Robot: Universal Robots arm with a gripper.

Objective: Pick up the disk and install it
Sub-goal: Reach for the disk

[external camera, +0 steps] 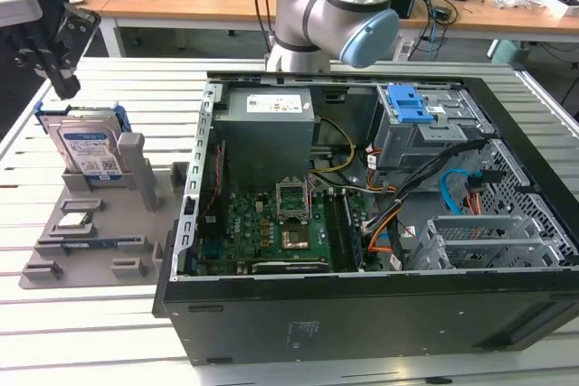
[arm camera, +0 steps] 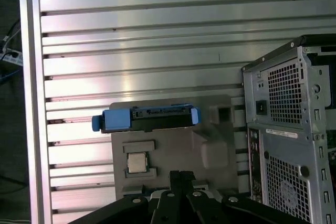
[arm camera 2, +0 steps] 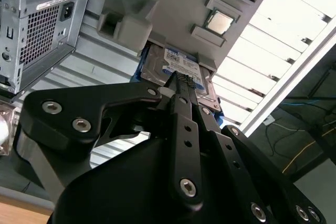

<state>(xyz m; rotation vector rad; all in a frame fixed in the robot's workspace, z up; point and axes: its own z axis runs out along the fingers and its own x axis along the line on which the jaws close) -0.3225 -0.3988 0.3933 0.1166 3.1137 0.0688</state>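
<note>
The disk [external camera: 87,152] is a silver hard drive with a white-and-blue label in a blue carrier. It stands leaning in a slot of the grey fixture [external camera: 99,255], at the exterior view's left. My black gripper [external camera: 65,88] hangs above and slightly in front of it, apart from it, fingers shut with nothing between them. In the second wrist view the joined fingertips [arm camera 2: 181,81] lie over the disk's label [arm camera 2: 176,66]. The first wrist view shows the disk [arm camera: 147,119] edge-on beyond the gripper [arm camera: 181,176].
An open computer case [external camera: 362,323] lies at the exterior view's right, with a motherboard, cables and a drive cage with a blue latch [external camera: 407,104]. A small silver chip [external camera: 74,221] sits on the fixture. The slatted metal table [external camera: 90,350] lies beneath it all.
</note>
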